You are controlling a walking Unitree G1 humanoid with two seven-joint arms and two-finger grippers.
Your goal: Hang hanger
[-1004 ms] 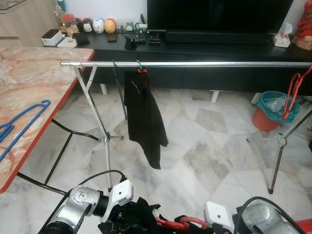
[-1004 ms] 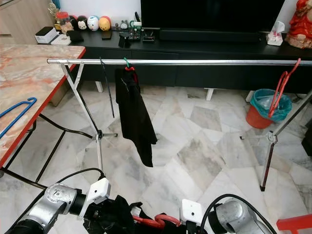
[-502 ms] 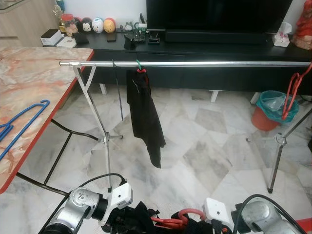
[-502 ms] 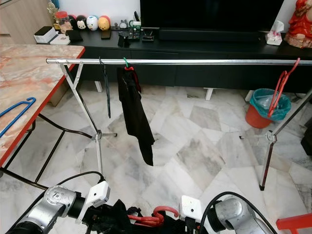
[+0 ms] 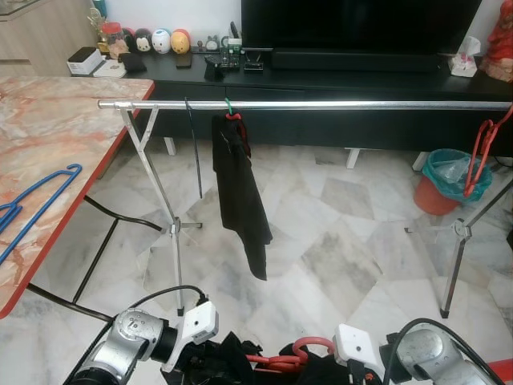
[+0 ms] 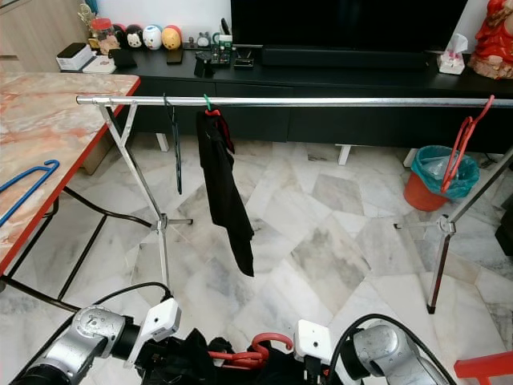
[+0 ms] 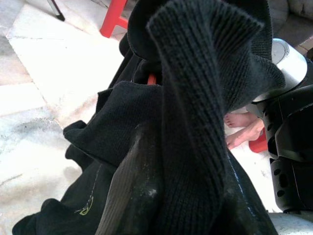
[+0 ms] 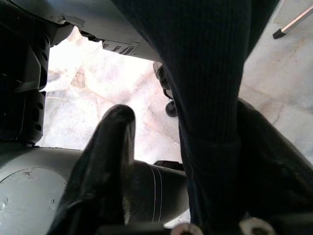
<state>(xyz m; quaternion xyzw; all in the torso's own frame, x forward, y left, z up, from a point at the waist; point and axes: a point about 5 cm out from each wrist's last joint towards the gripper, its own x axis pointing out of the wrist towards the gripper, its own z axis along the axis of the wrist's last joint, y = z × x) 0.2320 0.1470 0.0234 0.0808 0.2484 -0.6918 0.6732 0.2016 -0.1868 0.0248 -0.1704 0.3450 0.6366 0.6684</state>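
You are carrying the red hanger (image 6: pixel 256 349) low at the robot's waist, well short of the steel rail (image 6: pixel 321 102) and far beneath it, with a black knitted garment (image 7: pixel 195 122) draped over it; the left gripper (image 5: pixel 210 365) is buried in that cloth, and in the left wrist view one finger (image 7: pixel 132 196) presses against a thick fold, so it looks clamped on the garment; the right gripper (image 6: pixel 309 370) has the knit running between its two fingers (image 8: pixel 105 161), lying loose against one of them. Expect a light load; the hanger is probably stiff plastic, the knit soft, floppy and apt to slide off; take hold by the hanger's frame near its hook, not the cloth. On the rail a black garment (image 6: pixel 223 188) already hangs near its left end; aim for the bare rail to its right.
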